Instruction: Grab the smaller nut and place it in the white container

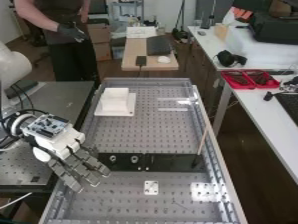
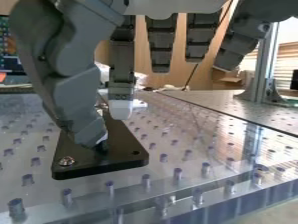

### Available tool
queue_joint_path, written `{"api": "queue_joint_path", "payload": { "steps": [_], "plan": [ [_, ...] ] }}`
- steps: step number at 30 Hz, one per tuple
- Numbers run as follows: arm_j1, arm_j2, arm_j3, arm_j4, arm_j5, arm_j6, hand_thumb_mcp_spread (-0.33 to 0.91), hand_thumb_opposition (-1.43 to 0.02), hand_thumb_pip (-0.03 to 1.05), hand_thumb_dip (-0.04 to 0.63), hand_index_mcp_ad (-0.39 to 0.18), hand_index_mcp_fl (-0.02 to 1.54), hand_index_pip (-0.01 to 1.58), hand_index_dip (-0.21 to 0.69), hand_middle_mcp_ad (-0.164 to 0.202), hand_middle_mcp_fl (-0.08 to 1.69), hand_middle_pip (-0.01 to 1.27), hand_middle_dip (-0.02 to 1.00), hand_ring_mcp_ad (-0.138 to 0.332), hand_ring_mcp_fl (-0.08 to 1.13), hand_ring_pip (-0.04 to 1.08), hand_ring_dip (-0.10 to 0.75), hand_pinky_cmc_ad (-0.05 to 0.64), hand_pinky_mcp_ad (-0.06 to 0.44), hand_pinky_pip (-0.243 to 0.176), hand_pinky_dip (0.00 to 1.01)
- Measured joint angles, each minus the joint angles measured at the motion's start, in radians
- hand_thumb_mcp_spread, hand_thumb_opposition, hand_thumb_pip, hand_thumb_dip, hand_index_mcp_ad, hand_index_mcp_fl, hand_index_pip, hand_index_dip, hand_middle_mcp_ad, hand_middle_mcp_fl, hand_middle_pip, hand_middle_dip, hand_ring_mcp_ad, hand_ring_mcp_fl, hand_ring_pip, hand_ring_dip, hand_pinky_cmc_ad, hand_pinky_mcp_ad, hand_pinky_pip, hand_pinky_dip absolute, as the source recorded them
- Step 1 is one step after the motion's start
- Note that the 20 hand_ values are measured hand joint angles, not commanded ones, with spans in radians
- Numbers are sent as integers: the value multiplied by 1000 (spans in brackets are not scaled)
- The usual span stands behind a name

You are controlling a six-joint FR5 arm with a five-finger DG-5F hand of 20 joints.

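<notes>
High view, near to far. Closest on the perforated worktop [image 1: 159,132]: small white plate with holes [image 1: 151,188], lying flat, on the near side of the black bar [image 1: 169,162].

Hand [image 1: 70,160] is low on the left, over the worktop's left edge, fingers angled down toward the bar's left end. Hand is released: fingers relaxed and a bit spread.

On the bar, just beside the fingers: larger nut [image 1: 113,158], then bearing [image 1: 134,159], apart from each other. Thin rod [image 1: 202,142] stands tilted at the bar's right end, top leaning toward the worktop's side rail.

Wrist view: thumb [image 2: 73,87] reaches down over the bar's near end, a finger with a pale tip [image 2: 121,108] beside it, gap between them. Can't tell if the thumb touches the bar. Round-headed screw [image 2: 66,161] sits in that end of the bar, near a corner.

Well past the bar, far left part of the worktop: white container [image 1: 114,104], upright on a wider white base [image 1: 131,109].

Off to the right, on a separate white worktop [image 1: 256,112]: red trays [image 1: 238,87] side by side, black headphones [image 1: 229,59] past them. Farther out, centre: wooden worktop [image 1: 133,48] with a dark flat item [image 1: 158,45] on it.
</notes>
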Motion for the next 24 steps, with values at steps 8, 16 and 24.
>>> {"api": "queue_joint_path", "payload": {
  "steps": [8,16,24],
  "plan": [
    [-13,-12,7,10,-19,-4,405,-866,641,255,-110,89,1456,316,80,101,141,120,161,14,89,-37,344,229,-93,188],
    [-16,-30,3,36,-33,-7,405,-866,641,255,-112,87,1478,316,80,99,143,124,161,14,89,-37,344,227,-75,190],
    [-14,-35,2,42,-42,-7,405,-866,641,255,-115,87,1478,316,80,101,143,124,161,14,89,-37,344,230,-75,190]
  ]
}}
